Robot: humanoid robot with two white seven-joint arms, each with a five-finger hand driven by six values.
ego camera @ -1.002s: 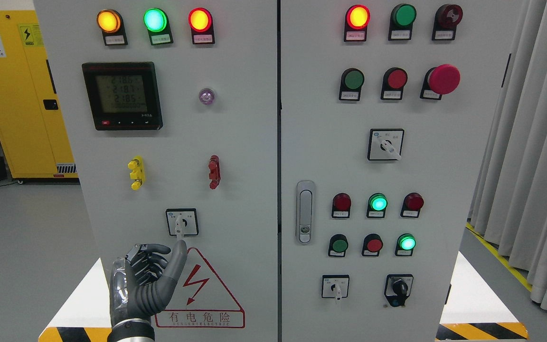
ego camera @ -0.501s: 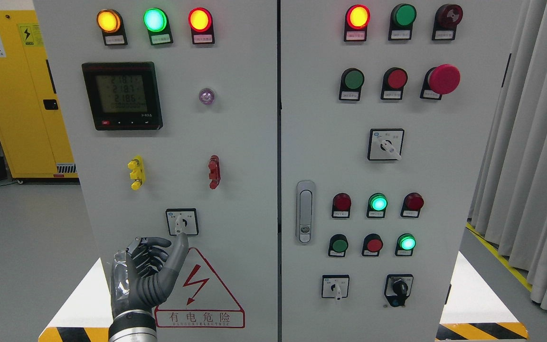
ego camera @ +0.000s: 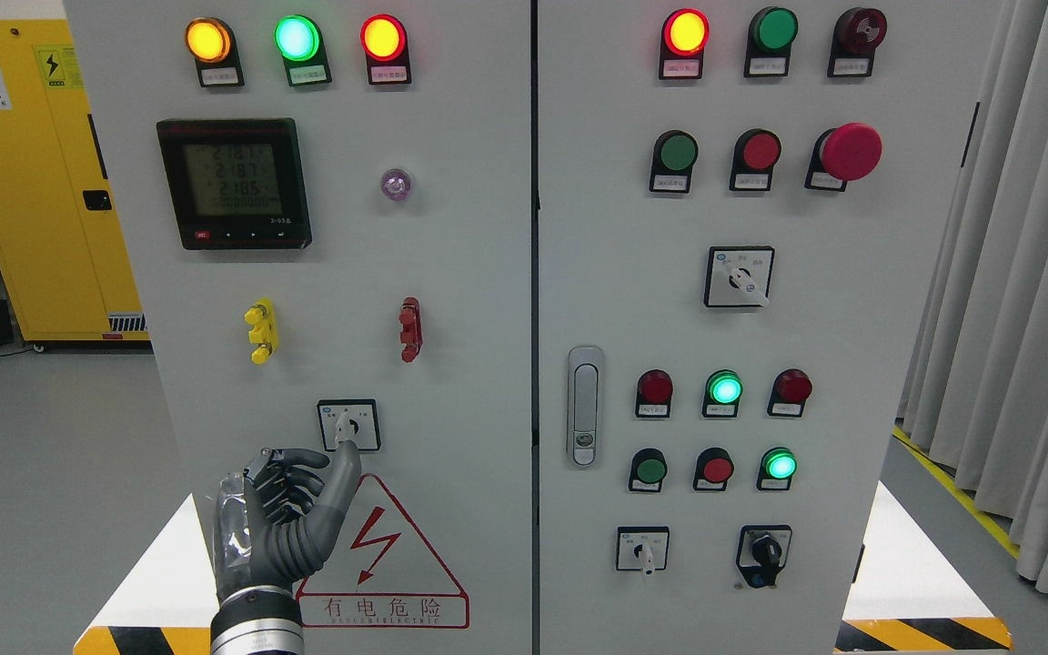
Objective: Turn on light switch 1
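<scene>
One left hand (ego camera: 283, 523) beneath rotary switch (ego camera: 348, 425)

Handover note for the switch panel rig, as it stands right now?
Left hand: grey, fingers curled, holding nothing, thumb tip right at the lower end of the white lever of the square rotary switch on the left cabinet door.
Right hand: not in view.
Done: hand brought up to the switch.
Left: lever points straight down, unturned; grip it, rotate it, then confirm a lamp changes.
</scene>
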